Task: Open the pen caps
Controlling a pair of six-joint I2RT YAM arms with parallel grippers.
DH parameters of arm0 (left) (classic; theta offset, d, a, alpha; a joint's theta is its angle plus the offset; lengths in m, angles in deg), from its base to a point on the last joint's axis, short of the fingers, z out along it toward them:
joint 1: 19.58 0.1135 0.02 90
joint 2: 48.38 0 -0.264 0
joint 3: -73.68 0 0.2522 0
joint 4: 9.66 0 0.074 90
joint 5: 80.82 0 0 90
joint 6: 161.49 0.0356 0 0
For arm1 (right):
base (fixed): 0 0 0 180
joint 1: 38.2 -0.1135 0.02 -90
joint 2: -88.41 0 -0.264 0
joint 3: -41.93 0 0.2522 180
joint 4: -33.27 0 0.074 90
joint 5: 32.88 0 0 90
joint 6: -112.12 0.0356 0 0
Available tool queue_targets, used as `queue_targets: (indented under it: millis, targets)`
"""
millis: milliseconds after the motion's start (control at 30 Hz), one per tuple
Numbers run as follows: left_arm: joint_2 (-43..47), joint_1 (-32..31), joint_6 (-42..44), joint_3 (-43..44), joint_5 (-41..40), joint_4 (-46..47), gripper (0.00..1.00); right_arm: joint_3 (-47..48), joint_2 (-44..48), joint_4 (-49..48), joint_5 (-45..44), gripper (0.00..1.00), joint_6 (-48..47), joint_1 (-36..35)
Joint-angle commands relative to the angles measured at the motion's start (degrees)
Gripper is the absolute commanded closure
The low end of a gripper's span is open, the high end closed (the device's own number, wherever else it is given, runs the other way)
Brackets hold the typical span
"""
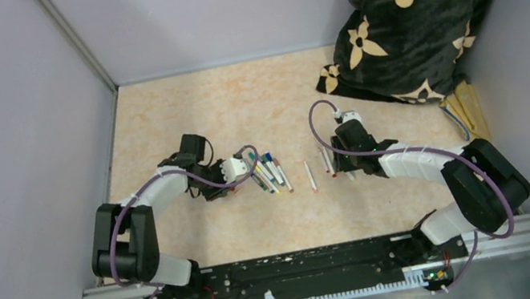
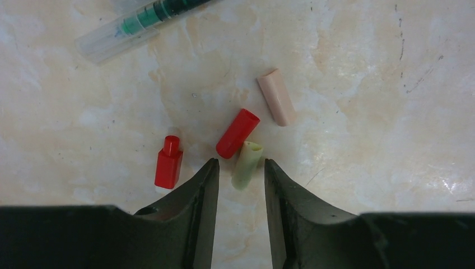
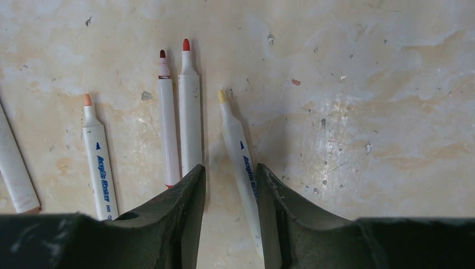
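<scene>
Several loose pen caps lie on the table in the left wrist view: a square red cap [image 2: 168,162], a round red cap [image 2: 237,133], a pale green cap [image 2: 247,164] and a peach cap [image 2: 276,96]. My left gripper [image 2: 241,165] is open, and the pale green cap lies on the table between its tips with a gap on each side. Uncapped pens lie side by side under my right gripper [image 3: 229,168]: orange-tipped [image 3: 99,168], dark red [image 3: 168,129], red [image 3: 189,112] and yellow [image 3: 238,145]. The right gripper is open, and the yellow pen lies between its fingers, close to the right one.
A bunch of capped pens [image 1: 269,171] lies just right of the left gripper [image 1: 237,169], with a single pen [image 1: 310,175] beyond it. A green-inked pen [image 2: 140,25] lies above the caps. A black flowered blanket [image 1: 416,2] fills the back right corner. Walls close in left and back.
</scene>
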Motion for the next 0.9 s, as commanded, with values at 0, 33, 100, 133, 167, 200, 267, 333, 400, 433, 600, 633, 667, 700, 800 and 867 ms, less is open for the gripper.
queue_targets:
  millis: [0, 33, 100, 133, 167, 200, 267, 333, 400, 433, 600, 633, 667, 700, 800, 867]
  targets:
    - [-0.38, 0.41, -1.19, 2.1, 0.67, -1.48, 0.57, 1.26, 1.09, -1.44, 1.73, 0.62, 0.04, 0.56]
    - [-0.18, 0.52, -1.37, 2.99, 1.13, -2.56, 0.55, 1.99, 1.61, -0.9, 2.09, 0.62, 0.13, 0.53]
    - [0.41, 0.99, -1.82, 5.43, 2.12, -5.18, 0.51, 4.05, 2.97, 0.59, 2.5, 0.62, 0.22, 0.62]
    - [0.65, 1.33, -2.02, 6.72, 2.71, -6.47, 0.49, 5.12, 3.54, 1.21, 2.62, 0.62, 0.06, 0.6]
    - [0.94, 1.95, -2.24, 8.23, 3.48, -7.79, 0.48, 6.25, 4.07, 1.64, 2.88, 0.62, -0.25, 0.57]
    - [1.18, 2.65, -2.63, 9.86, 4.32, -9.02, 0.46, 7.33, 4.49, 2.04, 3.44, 0.61, -0.67, 0.53]
    - [1.82, 4.81, -3.49, 13.36, 7.14, -11.7, 0.41, 9.63, 4.86, 2.71, 4.25, 0.59, -1.13, 0.28]
    - [2.36, 6.93, -4.51, 16.95, 9.57, -14.2, 0.37, 12.2, 4.3, 3.08, 4.59, 0.57, -1.8, -0.75]
    - [2.77, 9.24, -5.88, 20.01, 12.12, -16.0, 0.33, 14.37, 2.77, 3.08, 4.28, 0.55, -2.93, -2.73]
    - [2.92, 10.49, -6.77, 21.2, 13.54, -16.64, 0.29, 15.69, 1.4, 3.13, 4.02, 0.54, -3.31, -4.05]
    - [3.27, 15.36, -11.83, 25.61, 16.94, -18.24, 0.04, 21.9, -7.07, 2.84, 3.7, 0.55, -4.37, -10.62]
    - [3.17, 16.47, -12.6, 26.62, 16.97, -19.21, 0.03, 22.85, -9.36, 2.65, 3.67, 0.55, -4.42, -11.94]
    - [3.08, 16.99, -13.13, 27.28, 17.05, -20.12, 0.03, 23.88, -10.83, 2.49, 3.62, 0.56, -4.51, -13.79]
    - [3.08, 17.54, -13.54, 27.7, 17.4, -20.99, 0.02, 24.66, -12.45, 2.39, 3.41, 0.57, -4.6, -15.18]
    - [3.77, 18.66, -14.76, 28.31, 18.24, -21.75, 0.01, 26.36, -16.12, 2.2, 2.82, 0.62, -4.72, -18.01]
    - [4.42, 18.93, -15.95, 28.27, 17.83, -21.22, 0.01, 26.94, -17.83, 1.99, 2.54, 0.66, -4.44, -18.98]
